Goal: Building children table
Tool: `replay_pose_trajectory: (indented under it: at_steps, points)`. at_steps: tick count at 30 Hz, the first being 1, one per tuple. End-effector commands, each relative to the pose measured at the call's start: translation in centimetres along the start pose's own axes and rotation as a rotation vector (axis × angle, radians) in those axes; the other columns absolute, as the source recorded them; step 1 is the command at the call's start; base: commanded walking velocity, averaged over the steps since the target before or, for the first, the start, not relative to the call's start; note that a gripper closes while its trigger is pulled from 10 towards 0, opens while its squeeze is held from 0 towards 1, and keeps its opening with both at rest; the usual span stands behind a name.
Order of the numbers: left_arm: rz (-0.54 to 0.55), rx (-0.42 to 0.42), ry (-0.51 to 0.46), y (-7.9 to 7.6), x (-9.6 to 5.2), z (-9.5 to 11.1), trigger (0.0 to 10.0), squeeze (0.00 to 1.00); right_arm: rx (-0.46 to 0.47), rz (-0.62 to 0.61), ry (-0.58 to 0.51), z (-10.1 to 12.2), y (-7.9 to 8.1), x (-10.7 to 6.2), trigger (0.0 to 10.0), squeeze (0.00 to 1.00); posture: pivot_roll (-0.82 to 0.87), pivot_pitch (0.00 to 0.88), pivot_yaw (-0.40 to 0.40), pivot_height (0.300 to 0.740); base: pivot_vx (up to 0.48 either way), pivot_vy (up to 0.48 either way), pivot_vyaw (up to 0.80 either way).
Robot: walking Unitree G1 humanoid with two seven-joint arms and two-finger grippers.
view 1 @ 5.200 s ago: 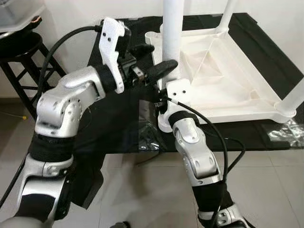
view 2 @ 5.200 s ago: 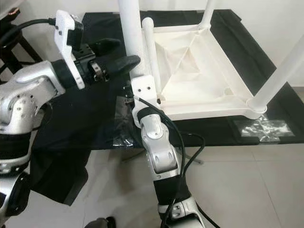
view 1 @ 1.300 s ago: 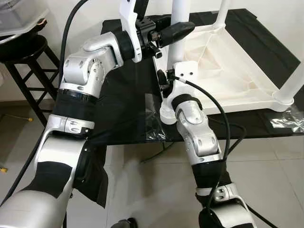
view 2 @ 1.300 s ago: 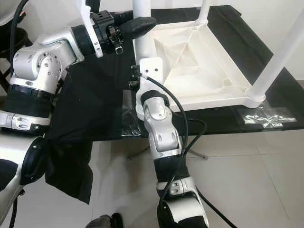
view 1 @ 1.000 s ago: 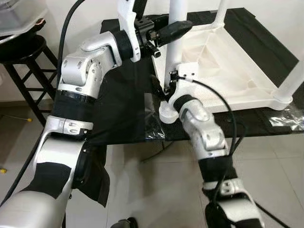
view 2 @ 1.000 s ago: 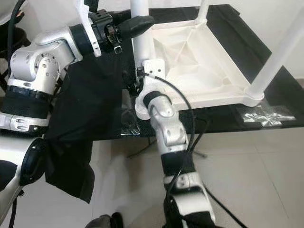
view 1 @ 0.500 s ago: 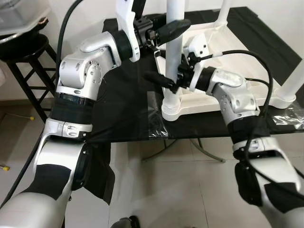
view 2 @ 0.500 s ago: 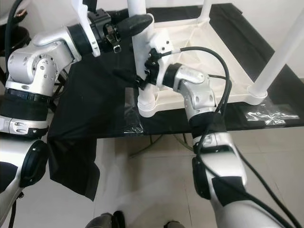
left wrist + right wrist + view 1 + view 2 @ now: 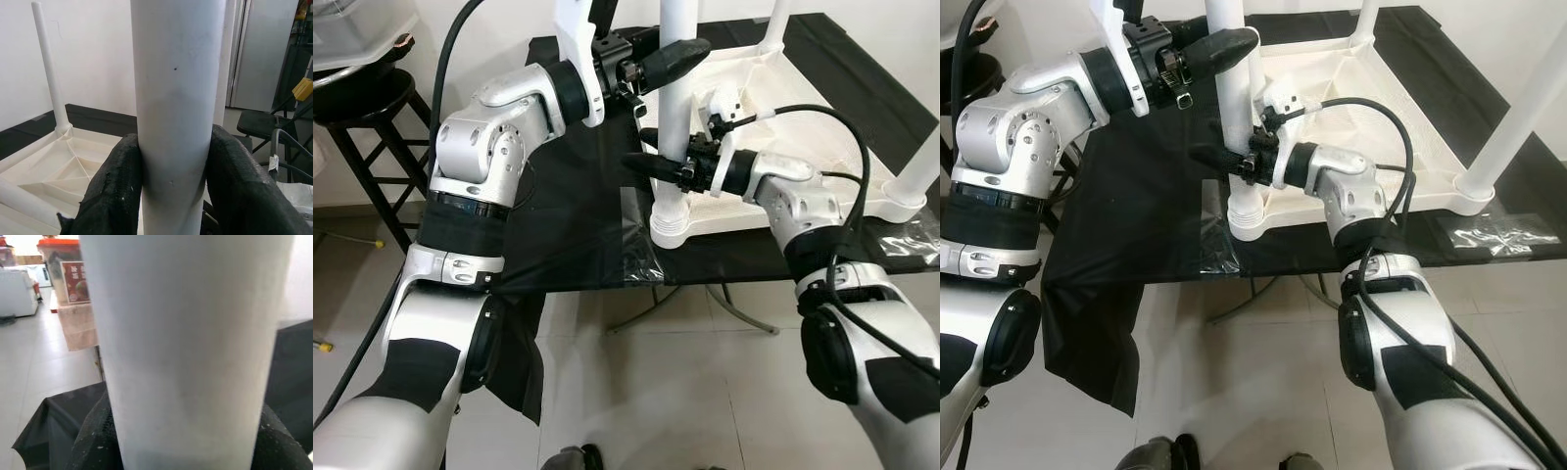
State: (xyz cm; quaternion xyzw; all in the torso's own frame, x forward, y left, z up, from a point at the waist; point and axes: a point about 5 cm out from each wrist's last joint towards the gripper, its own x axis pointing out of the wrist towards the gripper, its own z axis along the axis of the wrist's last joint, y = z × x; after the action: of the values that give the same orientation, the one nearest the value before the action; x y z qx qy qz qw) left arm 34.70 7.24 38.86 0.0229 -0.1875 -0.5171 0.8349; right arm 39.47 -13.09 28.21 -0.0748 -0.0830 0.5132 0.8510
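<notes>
Seating white table leg [image 9: 672,108] in upturned tabletop [image 9: 783,147] | left gripper [image 9: 668,59] clamped high, right gripper [image 9: 656,164] clamped low | likely light, rigid, slick plastic; grip low near socket.

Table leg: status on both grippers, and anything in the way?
Left gripper shut on table leg, high. Right gripper shut on it lower, near the socket. Upturned tabletop on black cloth. No obstruction seen.

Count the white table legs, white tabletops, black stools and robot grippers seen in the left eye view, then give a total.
White table legs: 3, the held leg, the far leg, the right leg
White tabletop: 1
Black stool: 1
Grippers: 2, the left gripper and the right gripper, jaws shut on the held leg
Total: 7
</notes>
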Motion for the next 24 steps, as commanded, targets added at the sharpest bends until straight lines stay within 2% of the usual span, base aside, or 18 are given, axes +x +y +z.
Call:
replay_pose_trajectory:
  at_steps: [1,4,5,6,9,10,12,13,14,15,16,18,19,20,21,22,23,24]
  points:
    - [-0.020,-0.013,0.047,-0.1,-0.1,-0.8,0.0,0.00,0.024,0.021,-0.008,-0.1,0.1,0.2,0.0,0.00,0.06,0.158,0.057,0.740,0.000,0.000,0.00]
    - [-0.031,-0.007,0.046,-0.1,0.2,-0.8,0.0,0.00,0.036,-0.002,-0.010,-0.5,0.1,0.2,0.0,0.00,0.06,0.162,0.063,0.740,0.000,0.000,0.00]
    - [-0.003,-0.002,0.049,0.1,0.5,-0.8,10.0,1.00,0.045,-0.087,-0.011,-1.1,-0.2,0.2,0.0,0.00,0.06,0.165,0.065,0.740,0.000,0.000,0.00]
    - [-0.003,-0.002,0.049,0.1,0.5,-0.8,10.0,1.00,0.045,-0.087,-0.011,-1.1,-0.2,0.2,0.0,0.00,0.06,0.165,0.065,0.740,0.000,0.000,0.00]
    - [0.035,0.009,0.048,0.5,0.8,-0.5,10.0,1.00,0.061,-0.187,-0.009,-1.5,-0.6,0.1,0.0,0.00,0.06,0.166,0.063,0.740,0.000,0.000,0.00]
    - [0.044,0.014,0.044,0.7,0.8,-0.3,10.0,0.92,0.068,-0.237,-0.007,-1.7,-0.8,0.0,0.0,0.00,0.06,0.166,0.063,0.740,0.000,0.000,0.00]
    - [0.044,0.014,0.044,0.7,0.8,-0.3,10.0,0.92,0.068,-0.237,-0.007,-1.7,-0.8,0.0,0.0,0.00,0.06,0.166,0.063,0.740,0.000,0.000,0.00]
    - [0.059,0.008,0.030,0.9,0.6,0.0,10.0,0.00,0.086,-0.296,-0.013,-2.2,-0.7,0.1,0.0,0.00,0.05,0.167,0.059,0.740,0.000,0.000,0.00]
    - [0.089,0.010,0.018,1.3,0.2,0.3,10.0,0.00,0.110,-0.349,-0.012,-3.2,-0.1,0.6,0.0,0.00,0.05,0.171,0.056,0.740,0.000,0.000,0.00]
    - [0.089,0.010,0.018,1.3,0.2,0.3,10.0,0.00,0.110,-0.349,-0.012,-3.2,-0.1,0.6,0.0,0.00,0.05,0.171,0.056,0.740,0.000,0.000,0.00]
    - [0.122,0.009,0.011,1.8,-0.3,0.4,10.0,0.00,0.129,-0.491,0.056,-5.0,0.9,1.4,0.0,0.00,0.05,0.176,0.053,0.740,0.000,0.000,0.00]
    - [0.122,0.009,0.011,1.8,-0.3,0.4,10.0,0.00,0.129,-0.491,0.056,-5.0,0.9,1.4,0.0,0.00,0.05,0.176,0.053,0.740,0.000,0.000,0.00]
    - [0.150,0.002,0.010,2.1,-1.0,0.3,10.0,0.00,0.109,-0.675,0.125,-7.3,3.3,2.2,0.0,0.00,0.04,0.179,0.057,0.740,0.000,0.000,0.00]
    - [0.172,-0.008,0.021,2.2,-1.7,-0.2,10.0,0.00,0.138,-0.794,0.141,-8.3,5.8,3.1,0.0,0.00,0.05,0.189,0.058,0.740,0.000,0.000,0.00]
    - [0.172,-0.008,0.021,2.2,-1.7,-0.2,10.0,0.00,0.138,-0.794,0.141,-8.3,5.8,3.1,0.0,0.00,0.05,0.189,0.058,0.740,0.000,0.000,0.00]
    - [0.188,-0.015,0.032,2.4,-2.2,-0.6,10.0,0.00,0.166,-0.873,0.145,-8.7,7.1,3.5,0.0,0.00,0.05,0.180,0.059,0.740,0.000,0.000,0.00]
    - [0.199,-0.021,0.038,2.4,-2.6,-1.0,10.0,0.00,0.188,-0.904,0.127,-8.6,7.3,4.0,0.0,0.00,0.04,0.176,0.061,0.740,0.000,0.000,0.00]
    - [0.208,-0.028,0.038,2.4,-2.8,-1.2,10.0,0.00,0.189,-0.896,0.108,-8.0,6.9,4.4,0.0,0.00,0.04,0.177,0.058,0.740,0.000,0.000,0.00]
